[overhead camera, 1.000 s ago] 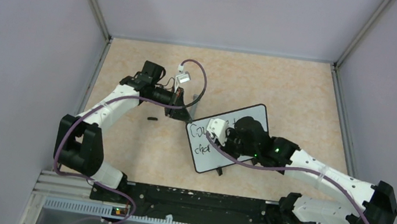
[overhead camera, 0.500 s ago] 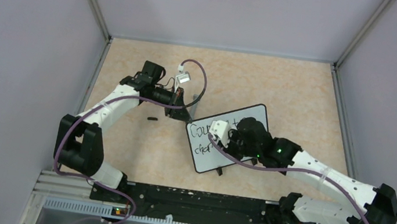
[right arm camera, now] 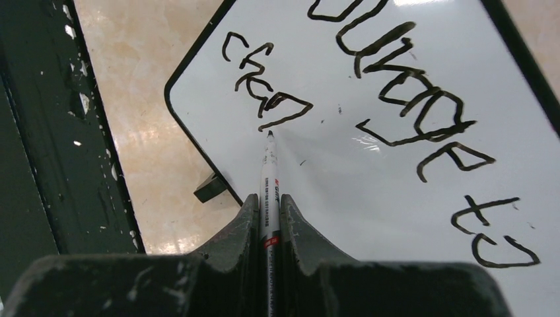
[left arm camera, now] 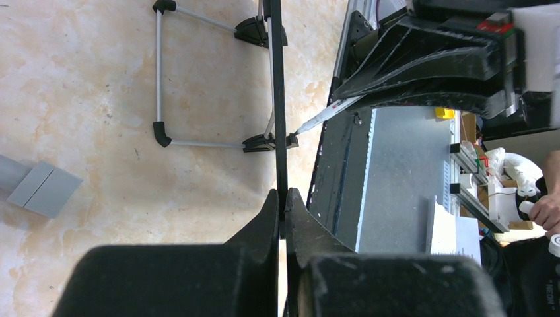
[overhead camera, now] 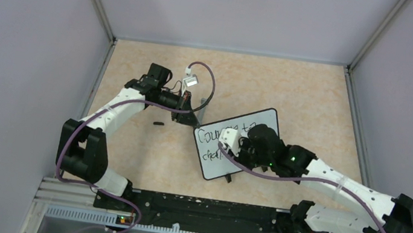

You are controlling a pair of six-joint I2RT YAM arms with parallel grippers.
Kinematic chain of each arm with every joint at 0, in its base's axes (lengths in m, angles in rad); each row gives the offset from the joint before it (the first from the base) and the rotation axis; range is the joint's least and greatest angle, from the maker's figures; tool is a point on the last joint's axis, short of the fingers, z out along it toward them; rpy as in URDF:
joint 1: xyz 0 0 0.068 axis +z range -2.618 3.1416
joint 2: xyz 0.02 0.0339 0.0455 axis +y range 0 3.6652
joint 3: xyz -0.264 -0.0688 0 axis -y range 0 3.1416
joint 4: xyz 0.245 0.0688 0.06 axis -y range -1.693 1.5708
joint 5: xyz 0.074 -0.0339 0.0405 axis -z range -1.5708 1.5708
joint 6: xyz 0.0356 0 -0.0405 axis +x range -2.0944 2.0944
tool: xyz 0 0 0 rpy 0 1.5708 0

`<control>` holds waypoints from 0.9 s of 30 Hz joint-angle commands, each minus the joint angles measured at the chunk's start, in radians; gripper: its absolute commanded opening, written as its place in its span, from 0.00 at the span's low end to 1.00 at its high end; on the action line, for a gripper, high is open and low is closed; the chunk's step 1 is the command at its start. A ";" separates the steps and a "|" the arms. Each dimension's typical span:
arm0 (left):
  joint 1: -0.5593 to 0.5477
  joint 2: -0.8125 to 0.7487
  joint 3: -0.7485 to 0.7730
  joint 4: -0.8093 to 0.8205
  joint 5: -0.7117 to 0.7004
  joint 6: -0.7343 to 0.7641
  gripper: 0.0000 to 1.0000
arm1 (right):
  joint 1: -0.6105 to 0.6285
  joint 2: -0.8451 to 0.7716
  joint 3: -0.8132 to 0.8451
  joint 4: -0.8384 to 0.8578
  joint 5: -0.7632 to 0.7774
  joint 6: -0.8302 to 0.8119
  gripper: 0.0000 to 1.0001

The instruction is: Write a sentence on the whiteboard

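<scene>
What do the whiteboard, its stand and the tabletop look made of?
Whiteboard: glossy white coated panel, glare shows; core hidden. Stand: thin grey rod, probably metal, with black plastic-looking caps. Tabletop: beige marbled pattern, matte, probably laminate rather than stone.

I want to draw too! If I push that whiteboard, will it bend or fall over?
Probably stiff: the whiteboard looks flat under the marker tip. It looks thin and propped on a wire stand, so it might tip; the left gripper pinches its edge, likely steadying it.
</scene>
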 commanded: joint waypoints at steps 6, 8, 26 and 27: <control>-0.013 0.022 0.000 0.011 -0.020 0.021 0.00 | -0.016 -0.042 0.029 0.049 0.107 0.033 0.00; -0.013 0.021 0.000 0.010 -0.021 0.021 0.00 | -0.016 -0.032 0.034 0.051 0.119 0.034 0.00; -0.012 0.022 -0.001 0.009 -0.022 0.024 0.00 | -0.018 0.019 0.039 0.089 0.086 0.022 0.00; -0.013 0.021 -0.002 0.009 -0.023 0.024 0.00 | -0.017 0.023 0.037 0.085 0.078 0.019 0.00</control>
